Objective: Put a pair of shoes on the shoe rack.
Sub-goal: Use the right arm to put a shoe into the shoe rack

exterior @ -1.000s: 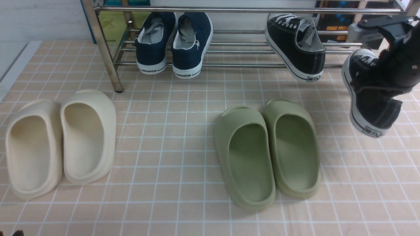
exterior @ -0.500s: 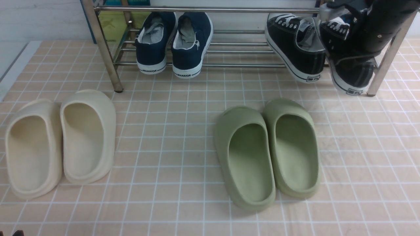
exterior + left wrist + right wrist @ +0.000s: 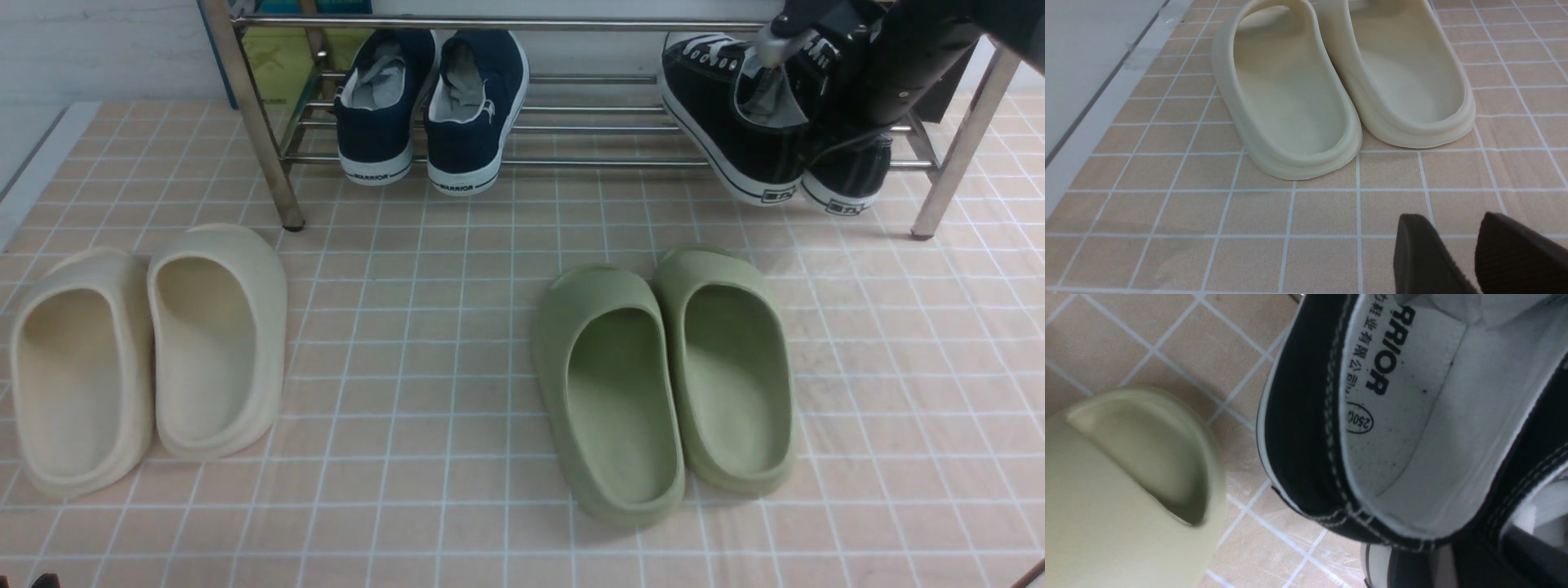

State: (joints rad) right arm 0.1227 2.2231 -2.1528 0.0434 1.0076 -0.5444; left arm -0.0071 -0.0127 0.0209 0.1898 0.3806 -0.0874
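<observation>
right pincer (image 3: 816, 65): clamped on second sneaker (image 3: 849, 175), directly below it
axis: toe into rack (image 3: 571, 24), heel toward robot
first sneaker (image 3: 735, 122): just beside, robot's left
left pincer (image 3: 1453, 228): spread, empty, far off

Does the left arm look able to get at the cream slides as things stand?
Probably yes. The left gripper is open and points at the heel ends of the cream slides, with only bare tiled floor between them. Nothing stands in the way.
</observation>
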